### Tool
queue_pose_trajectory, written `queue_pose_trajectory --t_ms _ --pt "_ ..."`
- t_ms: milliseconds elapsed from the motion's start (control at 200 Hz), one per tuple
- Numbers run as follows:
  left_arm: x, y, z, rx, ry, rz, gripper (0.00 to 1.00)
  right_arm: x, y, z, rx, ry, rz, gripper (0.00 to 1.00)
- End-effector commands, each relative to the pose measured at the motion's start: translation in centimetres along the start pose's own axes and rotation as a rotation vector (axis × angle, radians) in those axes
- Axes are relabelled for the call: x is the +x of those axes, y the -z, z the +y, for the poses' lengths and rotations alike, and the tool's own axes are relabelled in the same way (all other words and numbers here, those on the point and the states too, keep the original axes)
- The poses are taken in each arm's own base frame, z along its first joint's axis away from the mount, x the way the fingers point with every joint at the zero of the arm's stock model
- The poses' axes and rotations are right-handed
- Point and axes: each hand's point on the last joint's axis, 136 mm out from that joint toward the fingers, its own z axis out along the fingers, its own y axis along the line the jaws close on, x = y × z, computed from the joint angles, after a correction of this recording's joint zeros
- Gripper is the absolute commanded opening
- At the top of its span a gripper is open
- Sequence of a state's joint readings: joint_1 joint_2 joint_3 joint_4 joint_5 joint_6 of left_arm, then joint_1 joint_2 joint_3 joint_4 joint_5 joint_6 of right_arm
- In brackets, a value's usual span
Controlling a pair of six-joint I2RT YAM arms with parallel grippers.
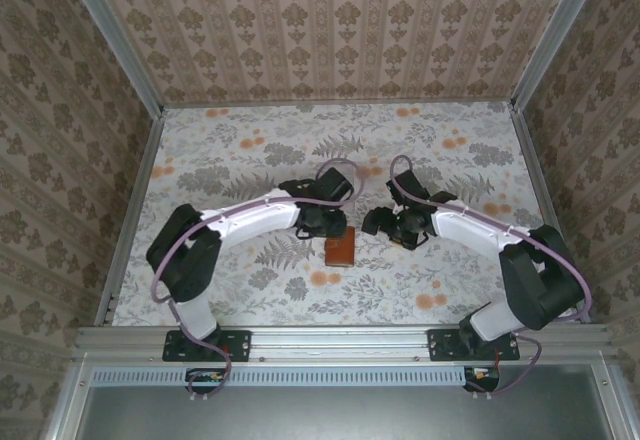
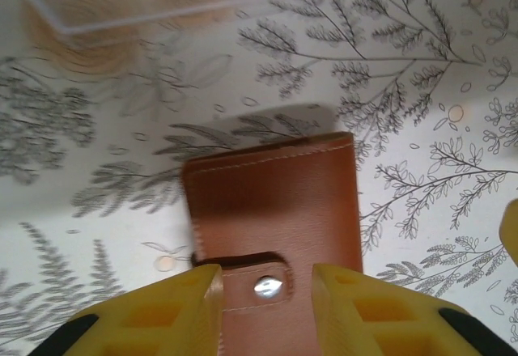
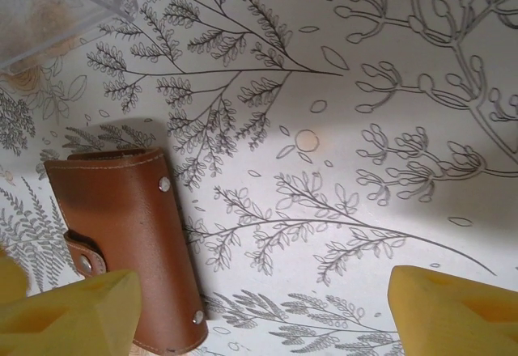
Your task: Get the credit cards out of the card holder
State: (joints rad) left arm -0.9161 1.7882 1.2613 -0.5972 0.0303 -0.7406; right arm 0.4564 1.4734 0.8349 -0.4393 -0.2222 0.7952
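Observation:
The card holder lies flat and closed on the floral table, a reddish-brown leather wallet with a strap and a silver snap. The credit cards are hidden inside it. My left gripper hangs just above the wallet's strap end, open, its yellow fingers on either side of the snap tab. My right gripper is wide open over bare table, with the wallet beside its left finger. In the top view both grippers meet near the wallet.
A small clear plastic tray sits on the table just beyond the wallet, also seen at the upper left of the right wrist view. Patterned walls enclose the table on three sides. Open floral tabletop lies to the right and back.

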Motion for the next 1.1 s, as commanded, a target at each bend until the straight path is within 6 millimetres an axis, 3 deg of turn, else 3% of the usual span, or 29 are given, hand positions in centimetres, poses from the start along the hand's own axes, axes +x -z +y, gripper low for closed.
queue_pose_trajectory --t_ms 0,265,625,1095 --pt "1.2 -0.8 0.0 -0.078 0.040 0.052 0.35 0.3 0.4 -0.1 -0.046 0.017 0.005 0.81" --pt "2.0 -1.8 0.0 -0.143 0.047 0.085 0.36 0.3 0.3 -1.0 -0.056 0.010 0.014 0.79" --pt "2.4 -0.3 0.4 -0.169 0.044 0.078 0.39 0.3 0.2 -1.4 -0.055 -0.001 0.013 0.78" --pt "3.8 -3.1 0.6 -0.130 0.076 0.141 0.36 0.5 0.1 -1.5 -0.053 0.000 0.019 0.78"
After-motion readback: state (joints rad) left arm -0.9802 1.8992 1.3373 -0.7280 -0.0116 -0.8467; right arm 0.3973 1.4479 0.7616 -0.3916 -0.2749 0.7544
